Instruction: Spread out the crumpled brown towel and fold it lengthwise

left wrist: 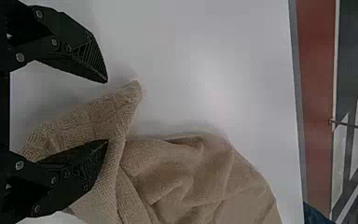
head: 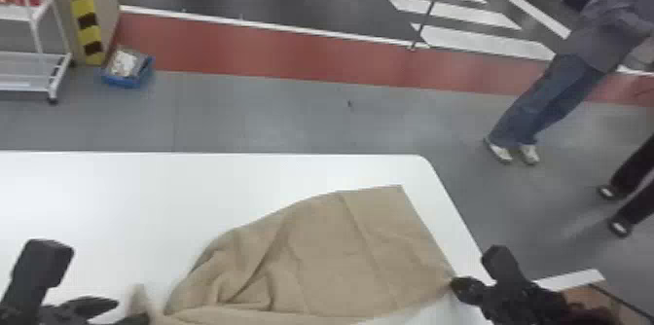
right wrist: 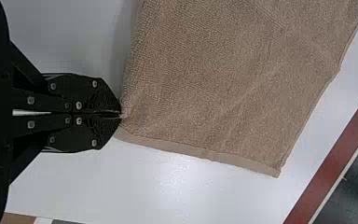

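While the right gripper [head: 453,284] pinches the brown towel [head: 336,251] by a corner, the left gripper [head: 132,310] gapes; past the white table [head: 97,192], a blue bin [head: 127,81] sits near a wheeled rack [head: 59,73].

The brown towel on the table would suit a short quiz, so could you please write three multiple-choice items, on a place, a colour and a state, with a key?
1. Where does the right tool pinch the towel?
A) At its middle
B) At a corner
C) It does not touch it

2. What colour is the table?
A) White
B) Green
C) Black

3. How is the left tool?
A) Shut on the towel
B) Shut and empty
C) Open

1: B, as the right wrist view shows the fingers meeting where the hem begins.
2: A, as the surface around the towel is white.
3: C, as a wide gap parts its two fingertips in the left wrist view.
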You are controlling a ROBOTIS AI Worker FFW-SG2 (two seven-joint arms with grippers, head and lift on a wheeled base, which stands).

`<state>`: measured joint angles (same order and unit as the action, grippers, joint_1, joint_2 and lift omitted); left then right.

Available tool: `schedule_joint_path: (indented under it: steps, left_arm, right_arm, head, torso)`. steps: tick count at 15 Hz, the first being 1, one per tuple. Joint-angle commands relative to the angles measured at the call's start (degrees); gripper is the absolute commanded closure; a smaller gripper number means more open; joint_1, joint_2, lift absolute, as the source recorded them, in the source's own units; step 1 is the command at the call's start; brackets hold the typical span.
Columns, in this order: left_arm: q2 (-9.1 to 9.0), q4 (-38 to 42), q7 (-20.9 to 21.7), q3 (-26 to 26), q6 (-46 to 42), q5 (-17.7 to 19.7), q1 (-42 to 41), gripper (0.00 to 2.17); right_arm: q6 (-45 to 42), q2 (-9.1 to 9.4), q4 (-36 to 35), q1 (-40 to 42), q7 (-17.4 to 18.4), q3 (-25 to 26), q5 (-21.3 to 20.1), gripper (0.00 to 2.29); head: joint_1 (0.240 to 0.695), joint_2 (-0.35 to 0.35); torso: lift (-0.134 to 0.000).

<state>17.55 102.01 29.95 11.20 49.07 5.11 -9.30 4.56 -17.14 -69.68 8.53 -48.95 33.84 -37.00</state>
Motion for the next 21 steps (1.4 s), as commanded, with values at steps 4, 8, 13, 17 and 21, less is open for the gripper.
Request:
schedule_joint_path:
  steps: [4, 8, 13, 17, 21]
  left_arm:
    - [-0.77, 3.1, 1.1, 0.2, 4.0, 2.4, -0.9, 0.51]
    - [-1.21, 3.1, -0.1, 1.6, 5.2, 0.4, -1.0, 1.64]
    - [-1.21, 8.4, -0.1, -0.7, 6.8, -0.4, -3.6, 1.79]
    - [-3.14, 10.0, 0.4, -8.4, 6.6, 0.4, -3.4, 1.83]
    - [-4.11, 11.8, 0.1, -11.6, 11.7, 3.3, -2.0, 1.03]
  right_arm:
    - [0.0, -0.26, 0.3, 0.1, 0.0, -0.1, 0.0, 1.59]
    - [-0.4, -0.17, 0.1, 0.5, 0.0, 0.0, 0.3, 1.59]
    - [-0.7, -0.09, -1.6, 1.8, -0.4, 0.9, 1.4, 1.59]
    - [-0.7, 0.53, -2.9, 2.3, -0.7, 1.0, 1.8, 1.59]
    - [0.1, 1.15, -4.1, 2.3, -1.0, 0.9, 1.7, 1.59]
  head:
    - [0.695, -0.35]
    - [0.695, -0.35]
    - [0.695, -0.35]
    - [0.695, -0.35]
    - [0.695, -0.35]
  torso:
    - [0.0]
    - [0.0]
    - [0.0]
    - [0.0]
    - [0.0]
